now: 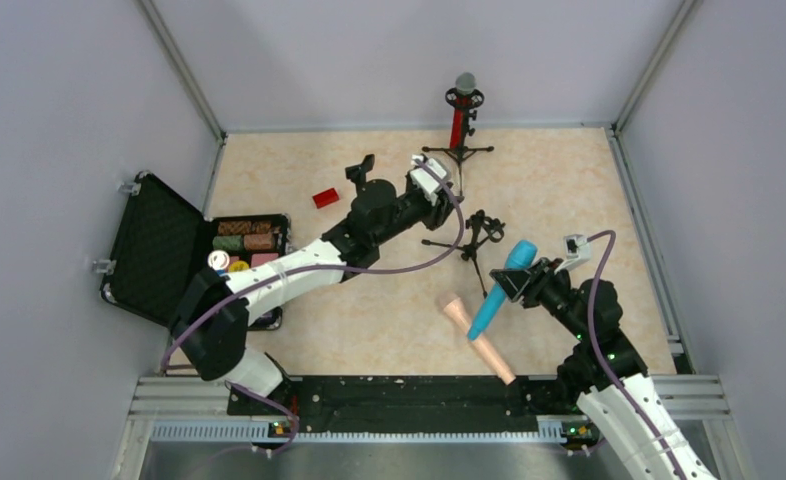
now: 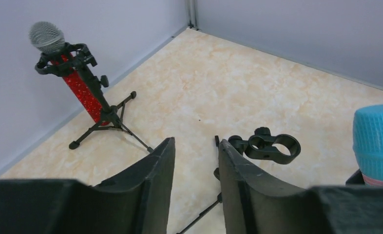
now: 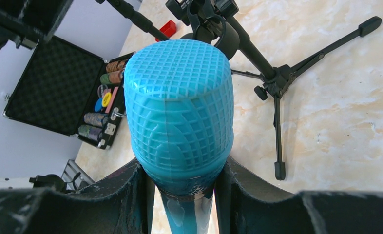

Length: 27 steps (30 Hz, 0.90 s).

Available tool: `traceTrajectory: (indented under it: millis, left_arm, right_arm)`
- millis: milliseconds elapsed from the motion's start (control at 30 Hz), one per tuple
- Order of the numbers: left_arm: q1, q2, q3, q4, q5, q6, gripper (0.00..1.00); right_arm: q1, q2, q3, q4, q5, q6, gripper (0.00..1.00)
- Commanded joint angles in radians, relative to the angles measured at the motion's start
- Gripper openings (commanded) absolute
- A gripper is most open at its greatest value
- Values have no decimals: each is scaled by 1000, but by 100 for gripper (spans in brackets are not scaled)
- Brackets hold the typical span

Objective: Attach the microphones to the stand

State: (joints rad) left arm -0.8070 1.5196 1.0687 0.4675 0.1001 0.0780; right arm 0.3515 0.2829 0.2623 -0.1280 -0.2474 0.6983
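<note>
Here the right end effector [image 3: 184,187] pinches the cyan microphone [image 3: 180,107] under its head, beside the empty stand [image 1: 484,232] midway between far and near edges; the left end effector [image 2: 195,146], spread, hovers probably to steady it.

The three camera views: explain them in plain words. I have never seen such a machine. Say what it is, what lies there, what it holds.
Two robot arms stand at the near edge of a table. The top view looks down from above; each wrist view looks along one arm's fingers. The right gripper is shut on the blue microphone. The left gripper is open and empty. The red microphone sits in the far stand; the nearer stand is empty. The pink microphone lies on the table, with an open case and a red block to the left.
</note>
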Motion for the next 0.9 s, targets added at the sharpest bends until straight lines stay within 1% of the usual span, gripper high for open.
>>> traceTrajectory:
  millis: [0,33,133,200,267,333,467,567,633,867]
  left_arm:
    - [-2,-7,6,-50,193,70,65]
    - [-3,1,24,-98,247,84,71]
    - [1,52,121,-303,412,187,76]
    - [1,95,196,-435,439,242,78]
    - [1,132,244,-521,418,266,79]
    - [1,156,254,-511,391,269,80]
    - [1,202,249,-383,379,272,84]
    - [1,249,290,-369,386,272,86]
    - [-2,283,331,-370,397,269,98]
    - [-7,371,427,-365,375,265,99]
  right_arm:
    - [8,1,56,33,11,-21,0]
    - [8,1,57,29,12,-23,0]
    - [8,1,60,21,13,-26,0]
    - [7,0,60,20,13,-25,0]
    - [8,-2,62,17,13,-26,0]
    - [7,-4,62,15,13,-25,0]
    - [8,-11,63,3,17,-28,0]
    - [7,-15,66,-7,21,-30,0]
    - [7,-19,65,-10,25,-31,0]
    - [8,-19,65,-15,31,-33,0]
